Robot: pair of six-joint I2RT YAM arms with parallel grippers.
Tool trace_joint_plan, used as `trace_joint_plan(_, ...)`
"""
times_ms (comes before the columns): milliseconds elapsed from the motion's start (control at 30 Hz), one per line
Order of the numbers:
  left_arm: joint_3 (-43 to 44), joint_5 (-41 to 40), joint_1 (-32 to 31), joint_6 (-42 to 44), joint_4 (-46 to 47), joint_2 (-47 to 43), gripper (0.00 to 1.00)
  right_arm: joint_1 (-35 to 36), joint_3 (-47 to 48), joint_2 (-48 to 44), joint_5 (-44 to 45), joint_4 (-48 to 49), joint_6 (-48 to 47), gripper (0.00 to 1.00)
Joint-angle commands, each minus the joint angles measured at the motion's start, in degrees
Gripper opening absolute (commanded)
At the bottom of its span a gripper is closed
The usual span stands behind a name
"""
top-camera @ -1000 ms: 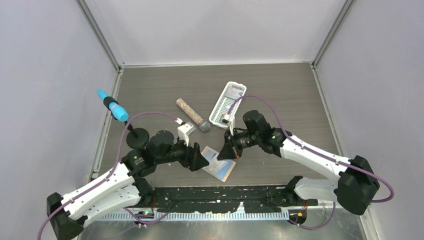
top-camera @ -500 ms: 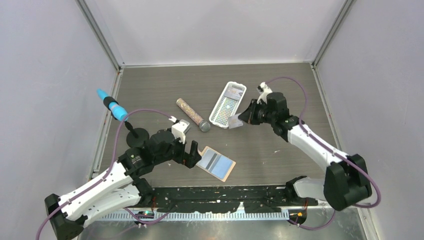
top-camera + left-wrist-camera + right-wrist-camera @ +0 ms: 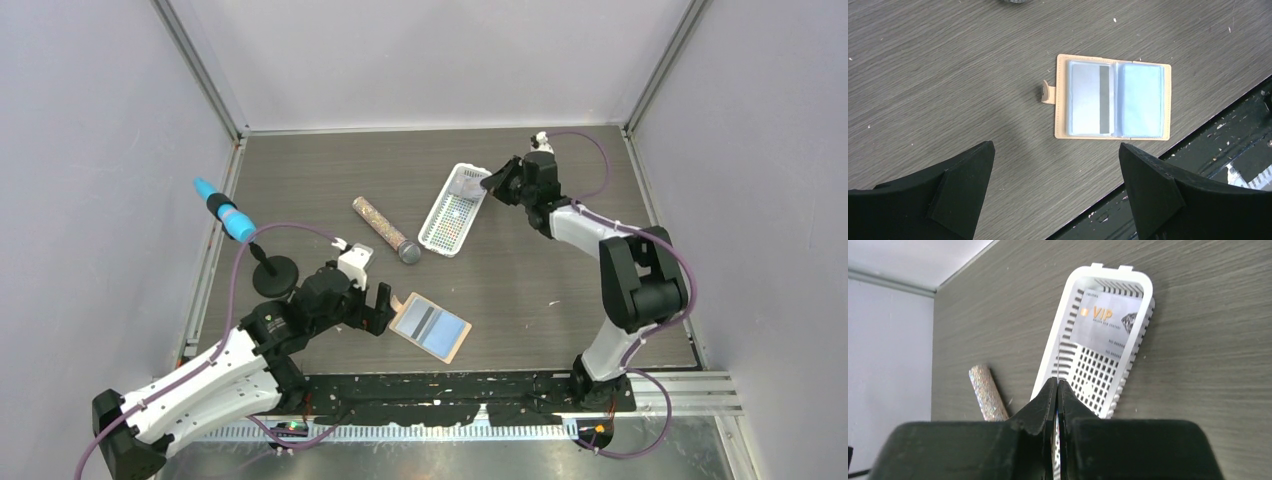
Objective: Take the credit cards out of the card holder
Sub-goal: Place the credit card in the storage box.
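The holder (image 3: 1062,100) lies open and flat on the bench (image 3: 948,60) near its 6 o'clock edge, with its tab at 9 o'clock. A striped card (image 3: 1090,97) sits in the left pocket; whether the pale right pocket holds another cannot be told. The left pincer (image 3: 1055,150) hovers wide open and empty at the holder's 9 o'clock. The right pincer (image 3: 1057,385) is closed above the basket (image 3: 1093,375) toward 12 o'clock. A thin pale edge shows between its fingers, probably a card seen edge-on. A VIP card (image 3: 1105,322) lies inside the basket. The cards look light, stiff and slick, so they are likely best pinched by an exposed edge while the soft holder is pinned.
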Motion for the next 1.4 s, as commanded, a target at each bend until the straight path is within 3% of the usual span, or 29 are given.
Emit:
trace_joint_plan(0, -0.3, 0.0, 0.1, -1.0, 2.6, -0.8, 0.99, -0.4, 4.2, 4.5, 3.4, 8.5, 6.0, 0.05)
trace_joint_plan(500, -1.3, 2.1, 0.1, -2.2, 2.0, -2.6, 1.00, -2.7, 10.0, 16.3, 4.8, 11.2, 11.6, 0.06)
trace_joint_plan(1033, -2.3, 5.5, 0.1, -3.6, 3.2, -0.4, 1.00, -3.0, 11.8, 18.2, 5.5, 8.2, 14.0, 0.31)
trace_joint_plan(1367, -2.7, 5.7, 0.1, -4.7, 3.4, -0.5, 1.00, -3.2, 13.4, 16.6, 6.7, 2.9, 12.0, 0.34)
